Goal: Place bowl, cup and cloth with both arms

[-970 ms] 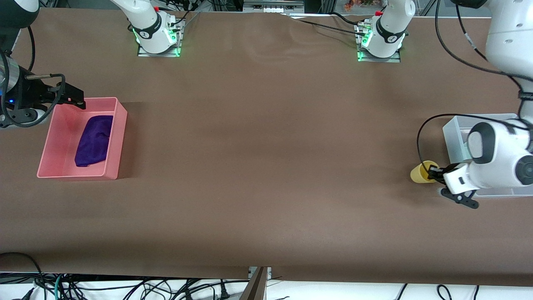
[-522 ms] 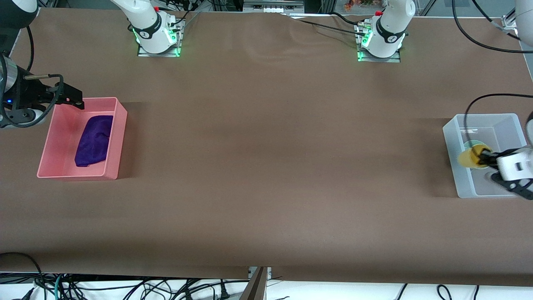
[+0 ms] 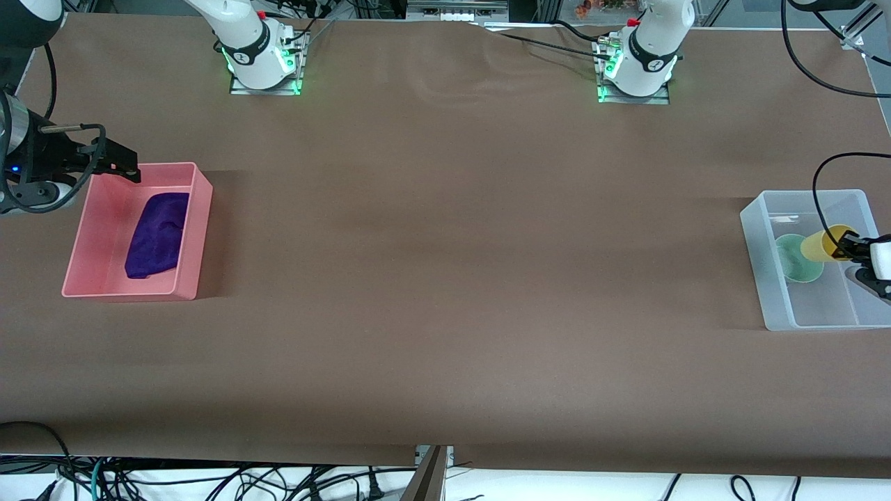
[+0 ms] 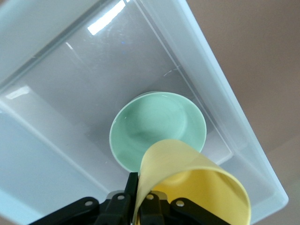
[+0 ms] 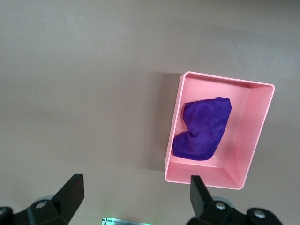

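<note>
Even overhead light, soft shadows

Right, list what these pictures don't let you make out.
- Left claw: in the front view the picture's edge cuts off most of it; in the left wrist view the yellow cup that it holds over the clear bin covers its fingertips.
- Green bowl: the cup hides part of its rim in both views.
- Right claw, waiting open above the pink bin with the purple cloth: the wrist view crops it.

Front view: high, facing both bases. Left wrist view: close above clear bin point(image 4: 243, 140), below its gripper. Right wrist view: high above pink bin point(image 5: 248, 136).
</note>
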Controlling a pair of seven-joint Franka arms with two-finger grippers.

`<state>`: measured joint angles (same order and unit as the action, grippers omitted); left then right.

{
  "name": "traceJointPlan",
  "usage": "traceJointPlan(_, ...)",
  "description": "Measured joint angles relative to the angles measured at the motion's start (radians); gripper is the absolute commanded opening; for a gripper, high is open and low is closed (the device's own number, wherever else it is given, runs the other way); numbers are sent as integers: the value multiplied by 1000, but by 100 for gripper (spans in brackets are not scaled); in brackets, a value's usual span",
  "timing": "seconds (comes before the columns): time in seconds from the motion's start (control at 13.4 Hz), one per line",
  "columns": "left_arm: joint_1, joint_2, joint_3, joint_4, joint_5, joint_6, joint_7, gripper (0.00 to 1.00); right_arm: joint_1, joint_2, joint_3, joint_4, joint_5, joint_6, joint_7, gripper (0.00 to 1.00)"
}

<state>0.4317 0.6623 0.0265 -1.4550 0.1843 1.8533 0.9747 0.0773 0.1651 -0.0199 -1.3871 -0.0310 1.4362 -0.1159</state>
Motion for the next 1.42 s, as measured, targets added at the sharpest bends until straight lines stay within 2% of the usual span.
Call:
traceJointPlan(0.3,-17,-6,-13,10,-7,11,0,100,0,0,0,0,0,0,0,100)
traceJointPlan(0.6,-53,-104,-43,25,-7,-40,-25,100,0,0,0,0,0,0,0,100)
traceJointPlan(0.9,-148,-239,-54,43,-16,-211,-255,100,0,0,0,1,0,1,0,100)
traceJointPlan(1.27,-187,-370,-170,49,-98,-323,-549,100,0,0,0,1,0,1,0,100)
traceJointPlan(1.42,-199,-422,-169,41,-163,-338,-633,100,0,0,-1,1,0,1,0,100)
